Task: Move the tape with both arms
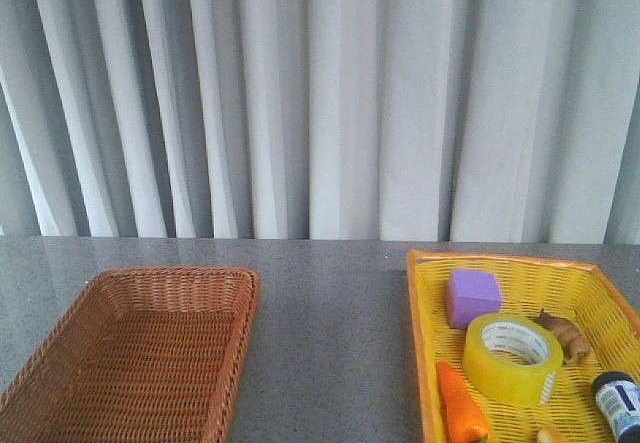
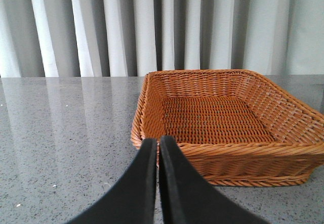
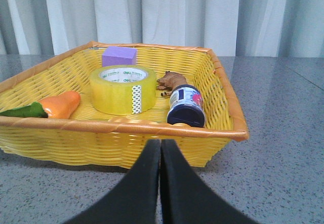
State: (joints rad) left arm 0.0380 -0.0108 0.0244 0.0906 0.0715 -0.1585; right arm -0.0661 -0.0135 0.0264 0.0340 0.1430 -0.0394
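While both arms stay out of the front view, the tape lies flat on its side in the yellow basket at the right of the grey table, its round hole facing straight up, so the roll's axis stands upright and neither end points sideways. Its white printed core shows through the opening, and a loose end with a checked tab hangs down the wall nearest the robot. A purple cube sits just behind the roll, toward the curtain. An orange carrot lies close beside it on the left, a small brown toy animal rests near its right, and a dark jar with a printed label lies on its side at the basket's near right corner.

From the right wrist, the right hand is closed, fingers pressed together with nothing between them, just outside the yellow basket's near rim. The left hand is likewise closed on nothing, close to the near rim of a brown wicker basket at the table's left side.
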